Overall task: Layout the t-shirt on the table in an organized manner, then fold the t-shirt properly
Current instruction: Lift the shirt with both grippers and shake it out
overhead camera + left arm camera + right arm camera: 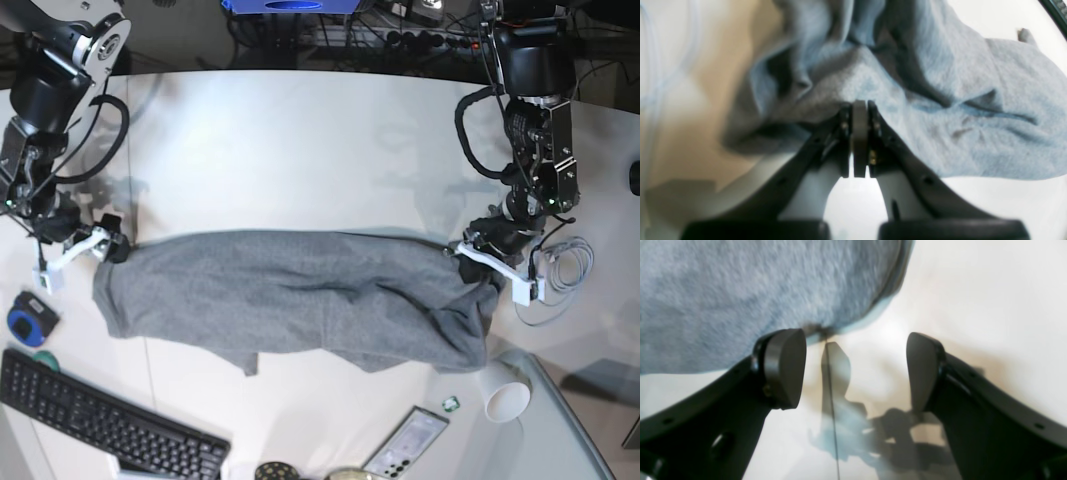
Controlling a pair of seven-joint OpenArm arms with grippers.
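- heather-grey cotton t-shirt (300,300): stretched sideways in a long rumpled band, wrinkly, right end bunched up
- big smooth white tabletop (300,150): shirt lies across its near half

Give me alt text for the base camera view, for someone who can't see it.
A grey t-shirt lies stretched sideways across a white table, a robot arm at each end. The left gripper pinches one end; the right gripper sits open at the other.
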